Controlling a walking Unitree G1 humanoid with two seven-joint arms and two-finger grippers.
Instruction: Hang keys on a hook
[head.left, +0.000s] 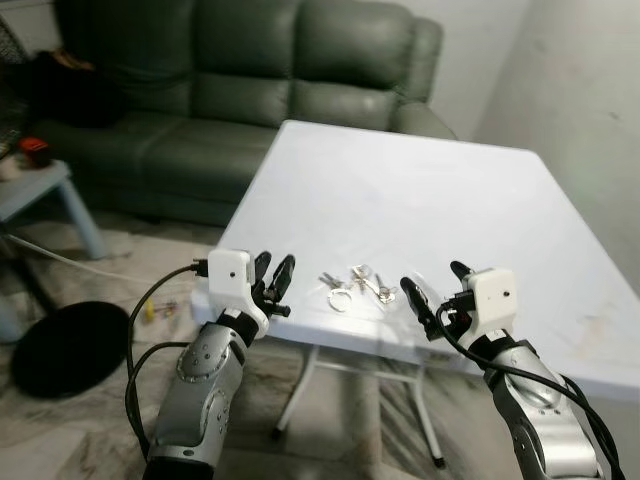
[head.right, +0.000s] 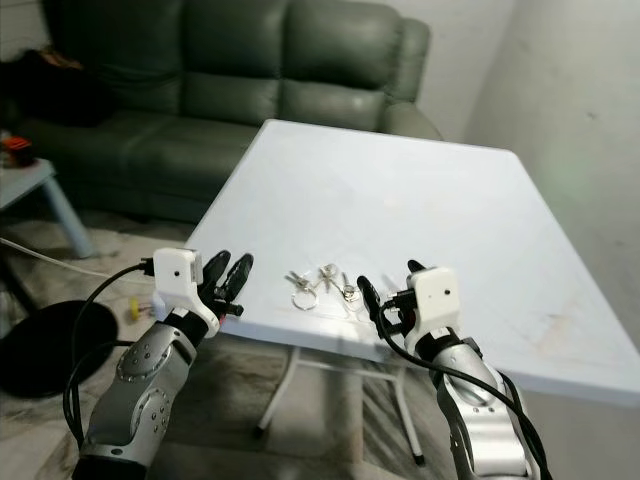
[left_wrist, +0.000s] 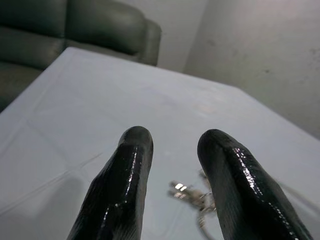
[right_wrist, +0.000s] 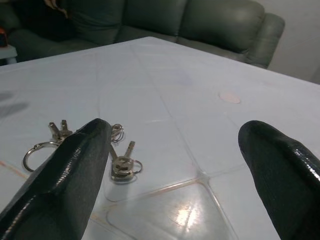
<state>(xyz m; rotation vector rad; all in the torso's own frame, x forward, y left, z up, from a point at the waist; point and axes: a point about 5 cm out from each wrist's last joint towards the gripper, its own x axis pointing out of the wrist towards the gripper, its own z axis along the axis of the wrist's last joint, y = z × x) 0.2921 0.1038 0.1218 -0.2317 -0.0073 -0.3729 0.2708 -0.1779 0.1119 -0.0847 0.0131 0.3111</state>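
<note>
Silver keys are laid near the white table's near edge, flanked by the left gripper and right gripper, both held open.

Soft, even indoor light falls across the white square tabletop, which looks pale and slightly washed out. A small bright glare patch sits on it in the right wrist view. The glossy black fingers there and in the left wrist view are close and blurred. The dark green leather sofa lies dimmer behind.
</note>
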